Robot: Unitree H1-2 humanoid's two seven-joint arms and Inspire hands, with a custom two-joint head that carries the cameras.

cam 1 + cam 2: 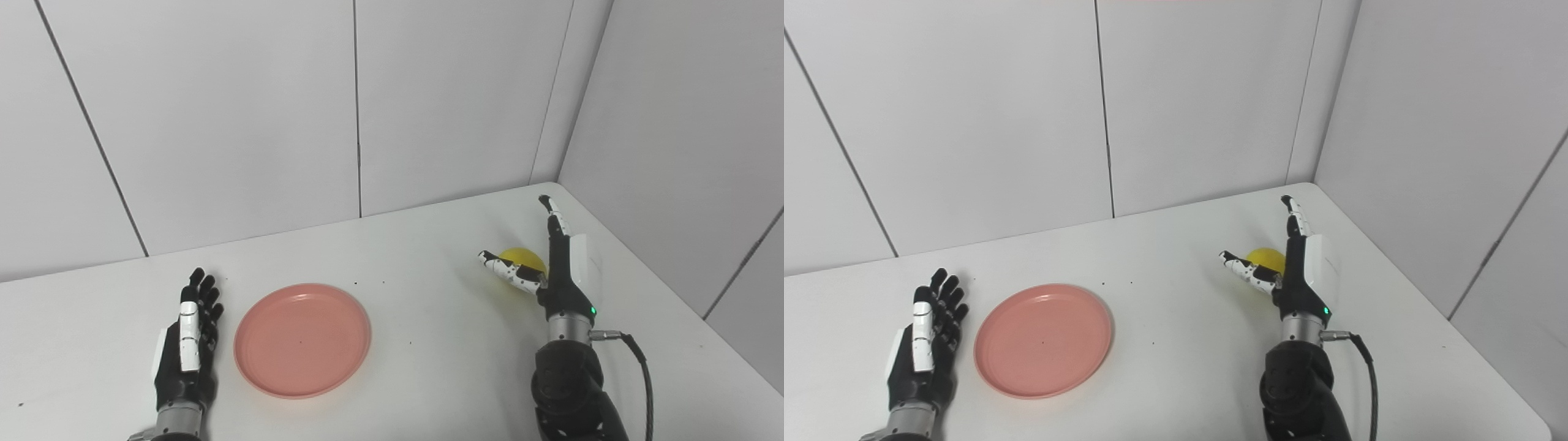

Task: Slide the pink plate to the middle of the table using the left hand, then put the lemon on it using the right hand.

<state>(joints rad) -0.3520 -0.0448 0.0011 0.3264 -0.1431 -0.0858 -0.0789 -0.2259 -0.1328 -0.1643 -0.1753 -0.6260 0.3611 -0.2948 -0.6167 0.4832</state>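
So starting at the left: the left hand is on edge near the desk surface, fingers spread and holding nothing, with the pink plate just off its palm side, close to it but not touching as far as I can see. The plate's empty and sits left of the desk's middle, so my read is that the slide is either barely done or not finished yet.

Moving right, the right hand is upright with fingers straight up and thumb poking out toward the plate side, released, nothing gripped. The lemon is tucked right behind that thumb, near the palm, resting on the desk. Can't tell if the thumb is actually touching it.

How I'd do it well: if the plate needs more travel, press the left fingers on the near rim and push sideways, flat and slow, so it doesn't tip or spin. For the lemon, bring the palm in against it before curling the fingers, because it's round and will roll away from a half-closed hand. Wrap it from both sides, lift straight up, then carry it over toward the plate and set it low in the centre.
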